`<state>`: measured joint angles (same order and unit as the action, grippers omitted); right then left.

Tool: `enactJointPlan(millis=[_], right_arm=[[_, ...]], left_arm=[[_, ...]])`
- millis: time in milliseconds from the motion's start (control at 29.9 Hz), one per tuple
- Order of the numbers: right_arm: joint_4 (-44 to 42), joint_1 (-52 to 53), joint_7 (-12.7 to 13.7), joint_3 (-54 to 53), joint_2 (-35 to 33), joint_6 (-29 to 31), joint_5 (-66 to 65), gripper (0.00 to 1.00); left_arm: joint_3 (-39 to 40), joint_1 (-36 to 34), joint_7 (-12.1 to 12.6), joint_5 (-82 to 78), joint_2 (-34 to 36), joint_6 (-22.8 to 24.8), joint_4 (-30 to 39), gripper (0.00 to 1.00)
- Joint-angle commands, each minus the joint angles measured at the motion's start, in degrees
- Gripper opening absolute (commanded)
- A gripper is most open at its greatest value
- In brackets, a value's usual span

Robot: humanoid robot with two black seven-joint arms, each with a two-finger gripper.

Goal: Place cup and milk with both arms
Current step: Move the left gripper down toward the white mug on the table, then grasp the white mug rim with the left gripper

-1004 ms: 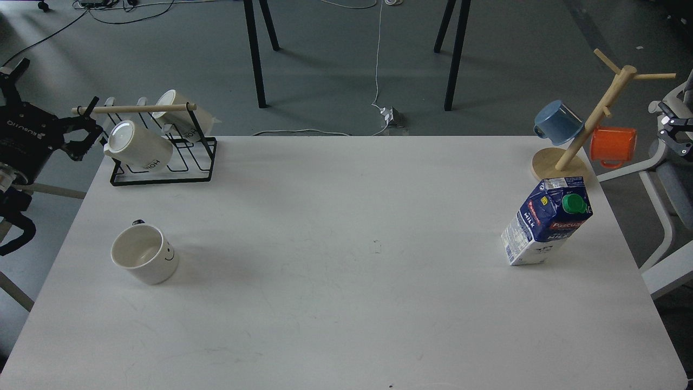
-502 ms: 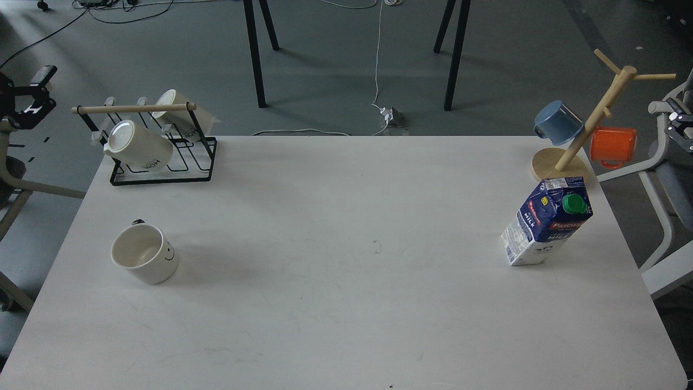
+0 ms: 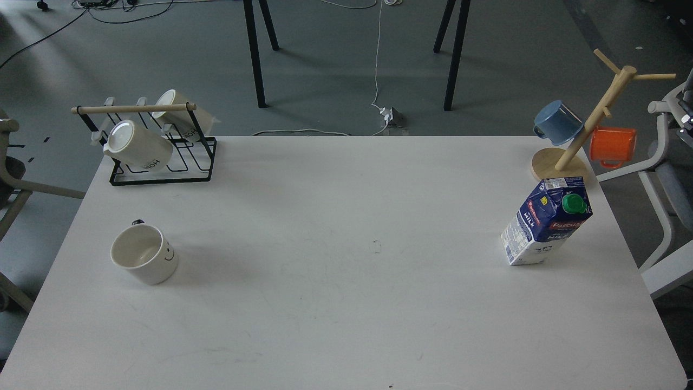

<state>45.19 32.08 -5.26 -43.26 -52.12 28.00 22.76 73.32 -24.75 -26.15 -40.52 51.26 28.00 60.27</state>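
The cup (image 3: 145, 260), a white mug with a small black smiley face, stands upright at the table's left front. The milk (image 3: 547, 228), a dark blue and white carton with a green cap, stands upright at the table's right side. They are far apart. My left gripper is out of view. Only a small sliver of my right gripper (image 3: 689, 119) shows at the right edge, well behind and to the right of the milk. I cannot tell how its fingers stand.
A black wire rack (image 3: 162, 168) with two cream mugs stands at the back left corner. A wooden mug tree (image 3: 560, 162) with a blue mug (image 3: 557, 122) and an orange mug (image 3: 613, 145) stands just behind the milk. Chairs stand off both table sides.
My left arm has drawn back out of the view on the left. My right gripper has moved right, almost out of view. The cup and milk have not moved.
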Motion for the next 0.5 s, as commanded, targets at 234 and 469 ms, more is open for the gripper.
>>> enactJointPlan(millis=[234,469], right_arm=[[-0.19,-0.27,-0.01,0.02,0.00,0.00,0.00,0.99],[-0.11,-1.58,-0.01,0.02,0.00,0.00,0.00,0.99]], left_arm=[[-2.48,2.69,-1.85,-33.75,1.74,0.00,5.02,1.00],[-8.09,6.47,-1.85,-74.15,3.14,-0.92,12.49,1.00]])
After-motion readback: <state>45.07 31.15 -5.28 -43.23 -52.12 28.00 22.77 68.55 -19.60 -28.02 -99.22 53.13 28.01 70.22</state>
